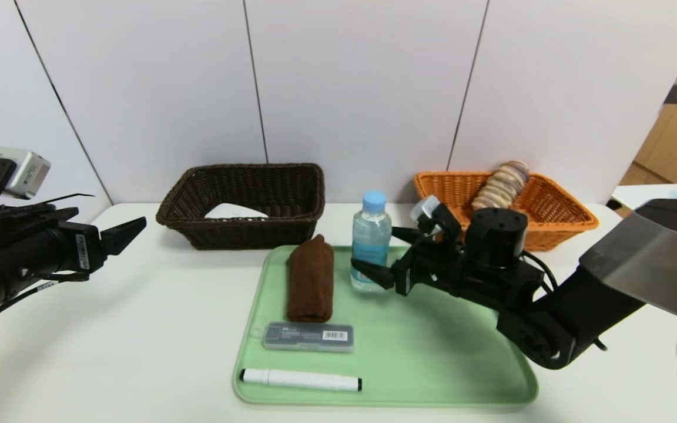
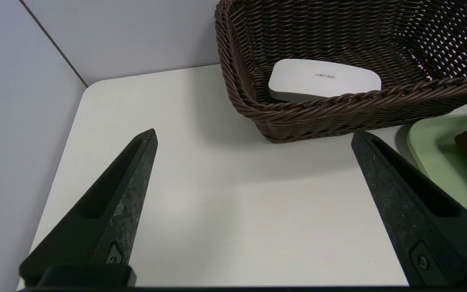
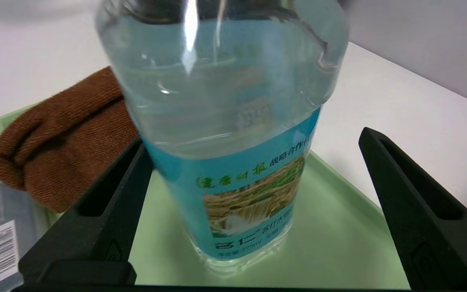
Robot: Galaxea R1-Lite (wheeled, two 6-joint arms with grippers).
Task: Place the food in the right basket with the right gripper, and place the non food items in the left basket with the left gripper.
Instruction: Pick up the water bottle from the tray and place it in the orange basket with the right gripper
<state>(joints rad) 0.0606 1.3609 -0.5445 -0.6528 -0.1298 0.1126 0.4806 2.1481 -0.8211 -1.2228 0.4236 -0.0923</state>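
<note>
A clear water bottle [image 1: 371, 241] with a blue cap and blue label stands upright at the back of the green tray [image 1: 432, 364]. My right gripper [image 1: 382, 255] is open with its fingers on either side of the bottle's lower part; in the right wrist view the bottle [image 3: 233, 162] stands between the fingers, close to one finger [image 3: 108, 202] and apart from the other. A rolled brown towel [image 1: 311, 277], a grey case [image 1: 308, 336] and a white marker [image 1: 300, 379] lie on the tray. My left gripper [image 1: 121, 235] is open and empty, parked at the left over the table.
The dark brown left basket [image 1: 244, 202] holds a white box [image 2: 322, 79]. The orange right basket [image 1: 509, 205] holds a stack of round biscuits [image 1: 502, 184]. White wall panels stand close behind both baskets. Bare white table lies left of the tray.
</note>
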